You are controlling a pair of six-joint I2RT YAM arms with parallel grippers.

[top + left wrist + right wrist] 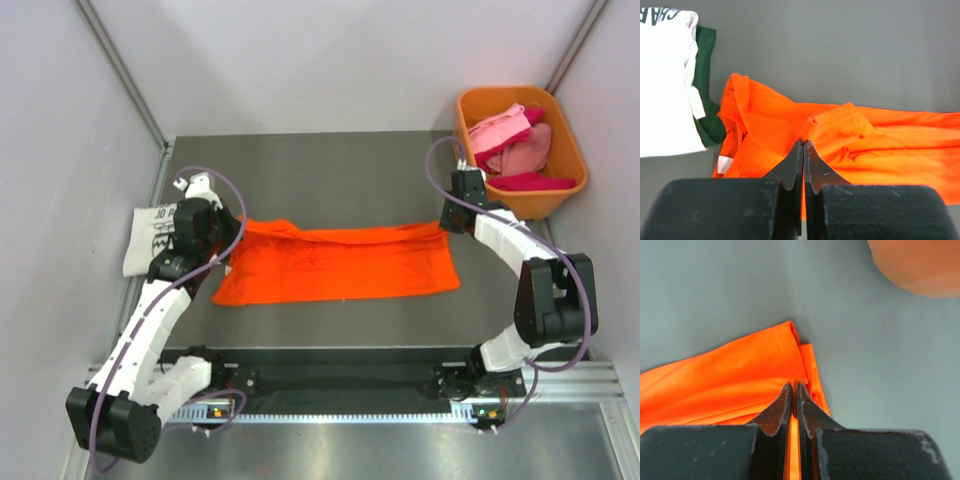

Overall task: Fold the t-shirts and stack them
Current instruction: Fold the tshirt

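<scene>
A bright orange t-shirt (340, 262) lies spread across the middle of the table, its far edge folded over toward the front. My left gripper (804, 143) is shut on a pinch of the orange t-shirt (860, 145) near the collar end. My right gripper (794, 386) is shut on the orange t-shirt (730, 380) at its far right hem corner. A folded white t-shirt with black print (150, 238) rests at the left edge, on top of a dark green cloth (707, 107). Pink, red and magenta t-shirts (515, 148) are piled in the bin.
The rigid orange plastic bin (555, 195) stands at the back right, close beside my right arm. Grey walls close in the table on the left, back and right. A black rail with the arm bases runs along the near edge (340, 380).
</scene>
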